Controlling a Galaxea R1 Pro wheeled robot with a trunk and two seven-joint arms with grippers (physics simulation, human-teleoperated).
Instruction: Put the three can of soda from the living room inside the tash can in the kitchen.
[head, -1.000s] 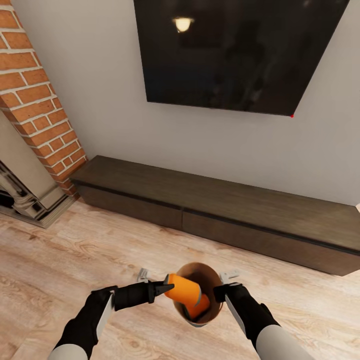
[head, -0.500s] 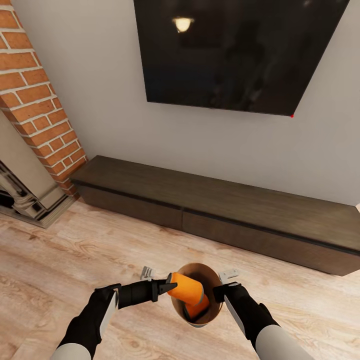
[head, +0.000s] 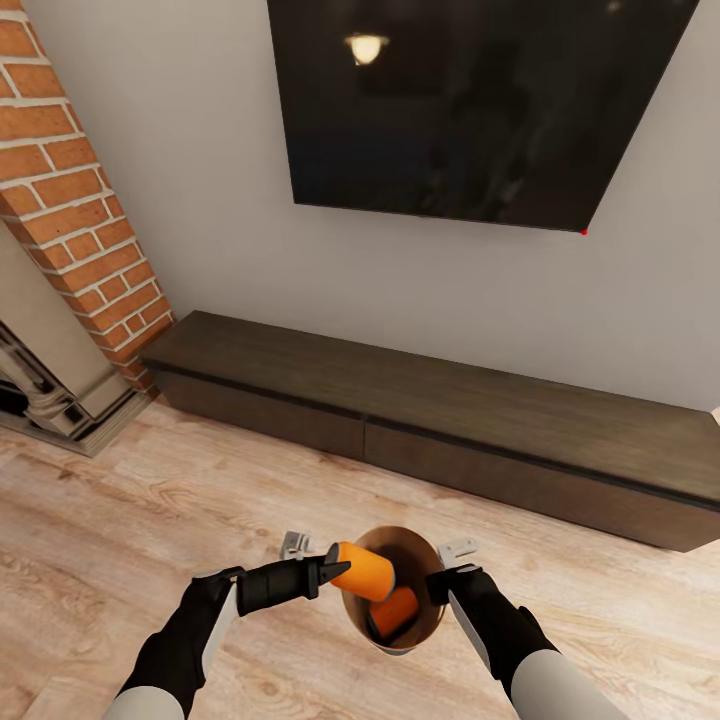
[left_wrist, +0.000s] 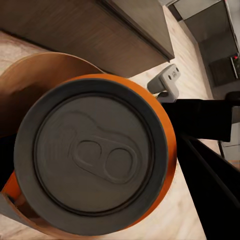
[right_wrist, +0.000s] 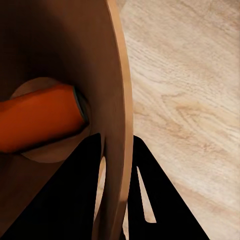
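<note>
Head view: the trash can (head: 420, 620), brown-copper inside, hangs above the wood plank floor (head: 120, 520), in front of the low dark TV cabinet (head: 450, 420) under the wall TV (head: 470, 110). Brick fireplace (head: 70, 200) is well apart from the can, on the robot's left.

Right fingers (head: 437, 583) are clamped on the can's rim on the robot's right side. In the right wrist view one finger (right_wrist: 75, 200) sits inside the wall and the other outside, pinching the thin rim (right_wrist: 120, 125) between them, so that hand carries the can.

Left fingers (head: 330, 572) hold an orange soda can (head: 364, 570) by its end, lying roughly sideways, tilted, over the trash can's left rim, w/ most of its body above the opening. Left wrist view shows this soda can's grey top w/ pull tab (left_wrist: 95, 155) close up, the trash can's brown interior (left_wrist: 35, 85) behind it. How wide the left fingers are spread can't be told exactly; they seem closed on the can's end.

A 2nd orange soda can (head: 393, 612) lies inside the trash can, on its side at the bottom; the right wrist view shows it (right_wrist: 40, 122) resting on the base.
</note>
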